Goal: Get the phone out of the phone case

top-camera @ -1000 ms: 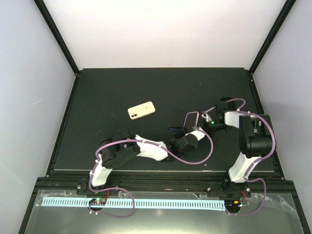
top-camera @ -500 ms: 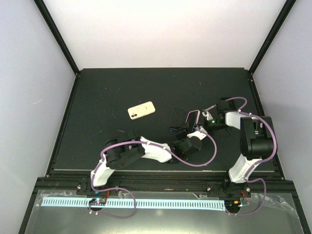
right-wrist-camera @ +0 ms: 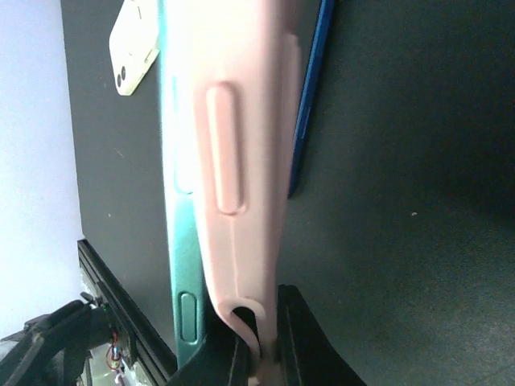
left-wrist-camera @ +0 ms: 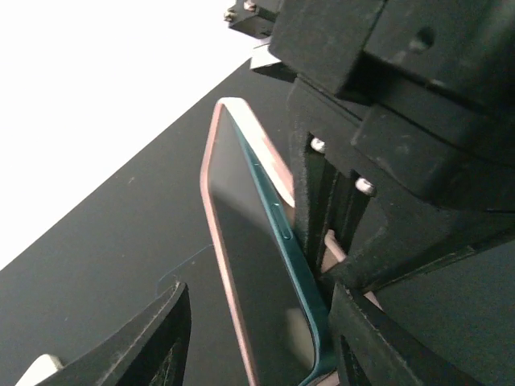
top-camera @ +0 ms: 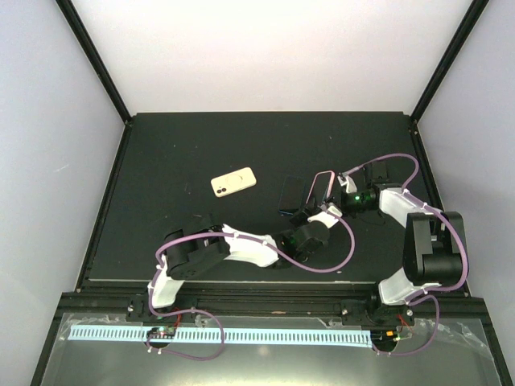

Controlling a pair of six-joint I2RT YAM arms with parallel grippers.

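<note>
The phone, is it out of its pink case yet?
Partly. The teal phone has one long edge clear of the pink case; the other edge sits inside the rim.

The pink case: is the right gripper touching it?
Touching. In the right wrist view the right gripper pinches an edge of the pink case between its fingers.

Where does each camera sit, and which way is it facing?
Top external: above and behind, looking down at the table; left arm, right arm show.
Left wrist: on the left arm, facing the pink case and teal phone; left gripper shows.
Right wrist: on the right arm, looking along the case; right gripper pinches it.
Shared: all show the case.
</note>
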